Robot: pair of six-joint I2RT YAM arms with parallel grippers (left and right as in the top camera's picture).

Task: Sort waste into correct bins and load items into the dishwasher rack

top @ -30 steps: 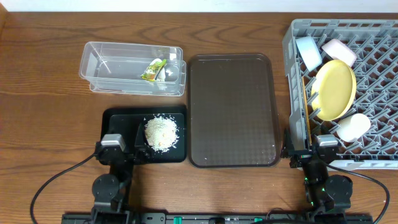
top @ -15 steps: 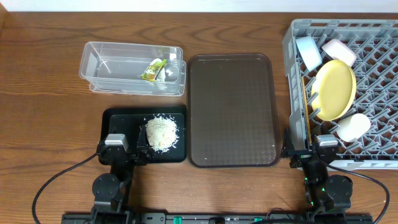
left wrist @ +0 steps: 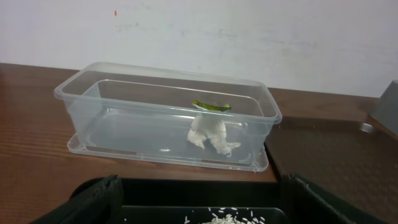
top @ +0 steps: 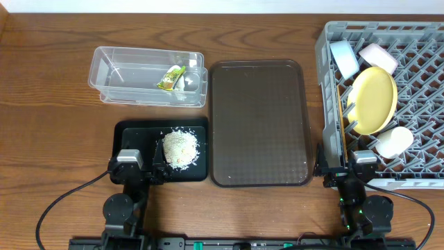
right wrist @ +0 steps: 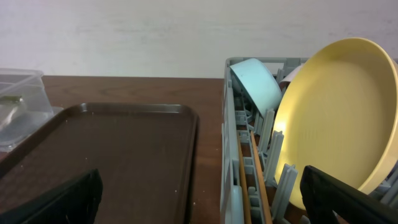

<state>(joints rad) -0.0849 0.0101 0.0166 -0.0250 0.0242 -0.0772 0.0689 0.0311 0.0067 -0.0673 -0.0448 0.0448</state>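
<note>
Two pincers rest at the near tabletop (top: 55, 139) edge, both spread and empty. I judge the sorting done. Rice (top: 180, 148) sits heaped on the black tray (top: 132, 132), below the left pincer (left wrist: 199, 202). The wrapper (top: 170, 77) and paper (left wrist: 208, 134) lie in the tub (top: 118, 69) beyond. The plate (top: 374, 99) and blue bowl (top: 344, 57) stand propped between rack (top: 416, 42) dividers, chopsticks (top: 341, 132) along its left wall, close ahead and right of the right pincer (right wrist: 202, 199).

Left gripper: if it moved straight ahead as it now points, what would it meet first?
Probably the clear tub, beyond the rice on the black tray. Height is unclear.
</note>
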